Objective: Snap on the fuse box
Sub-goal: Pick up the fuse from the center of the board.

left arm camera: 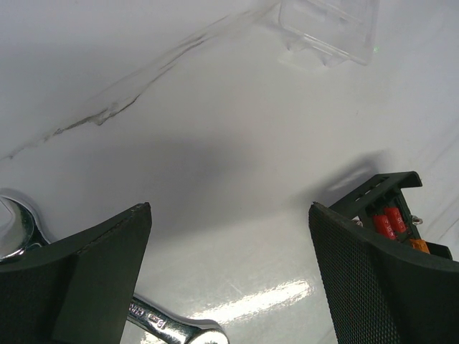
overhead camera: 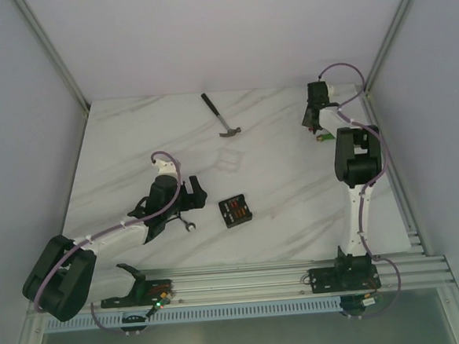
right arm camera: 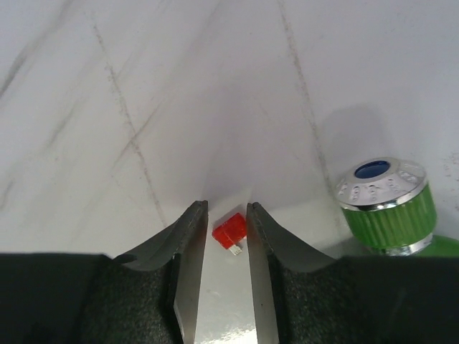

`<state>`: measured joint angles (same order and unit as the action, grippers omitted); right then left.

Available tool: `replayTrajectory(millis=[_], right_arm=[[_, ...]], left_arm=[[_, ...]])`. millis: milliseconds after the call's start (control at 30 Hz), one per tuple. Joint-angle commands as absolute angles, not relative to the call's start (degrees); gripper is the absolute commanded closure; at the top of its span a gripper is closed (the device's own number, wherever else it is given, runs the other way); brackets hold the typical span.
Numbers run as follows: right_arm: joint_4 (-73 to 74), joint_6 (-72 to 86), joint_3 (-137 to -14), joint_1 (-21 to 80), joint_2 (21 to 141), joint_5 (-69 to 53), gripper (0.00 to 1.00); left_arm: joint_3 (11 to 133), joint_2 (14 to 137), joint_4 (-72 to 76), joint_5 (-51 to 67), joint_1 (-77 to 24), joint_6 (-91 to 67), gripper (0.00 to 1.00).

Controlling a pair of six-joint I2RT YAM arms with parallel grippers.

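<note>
The fuse box [overhead camera: 235,211], a small black square box with red and orange fuses in its top, lies on the white table near the middle. In the left wrist view it [left arm camera: 391,215] shows just behind my right finger. A clear plastic cover [overhead camera: 228,158] lies beyond it, also at the top of the left wrist view [left arm camera: 330,29]. My left gripper [overhead camera: 190,192] is open and empty just left of the box [left arm camera: 229,215]. My right gripper [overhead camera: 314,125] is far off at the back right, its jaws narrowly apart around a tiny loose red fuse [right arm camera: 229,233] lying on the table.
A chrome wrench [overhead camera: 184,221] lies under my left gripper, its end showing in the wrist view [left arm camera: 172,326]. A hammer [overhead camera: 222,116] lies at the back middle. A green knurled piece with a chrome cap [right arm camera: 387,204] stands right of my right fingers.
</note>
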<state>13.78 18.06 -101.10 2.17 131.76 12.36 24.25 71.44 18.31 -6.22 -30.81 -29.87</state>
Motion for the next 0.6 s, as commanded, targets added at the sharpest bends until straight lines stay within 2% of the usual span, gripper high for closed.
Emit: replayTrajectory(millis=[0, 567], right_arm=[[19.99, 17.50, -100.62, 3.97, 132.89, 9.58, 0.67], [20.26, 18.56, -82.39, 8.44, 121.13, 10.91, 0.67]], left_arm=[[24.92, 71.76, 18.41, -5.80, -30.59, -29.10, 0.00], [24.28, 69.67, 18.36, -4.43, -30.59, -30.06, 0.00]])
